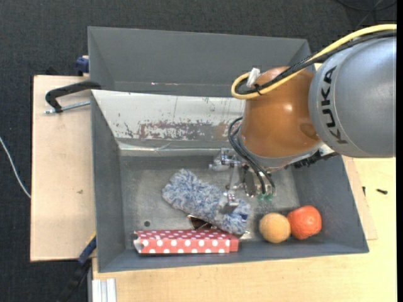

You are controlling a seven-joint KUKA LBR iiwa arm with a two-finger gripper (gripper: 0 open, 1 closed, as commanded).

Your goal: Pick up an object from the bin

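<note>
My gripper point(247, 192) hangs low in the bin's middle right, under the arm's wrist, and its fingers stand open with nothing between them. Its front fingertip point(233, 199) is at the right end of a fuzzy blue-grey cloth point(192, 195) that lies crumpled on the bin floor. A small dark thing point(200, 221) pokes out from under the cloth's front edge. To the gripper's lower right, a tan ball point(274, 227) and an orange ball point(305, 222) sit side by side, apart from the fingers.
A long red box with white dots point(186, 241) lies along the bin's front wall, just below the cloth. The bin's sloped back wall rises behind the gripper. The arm and its orange cover hang over the bin's right side.
</note>
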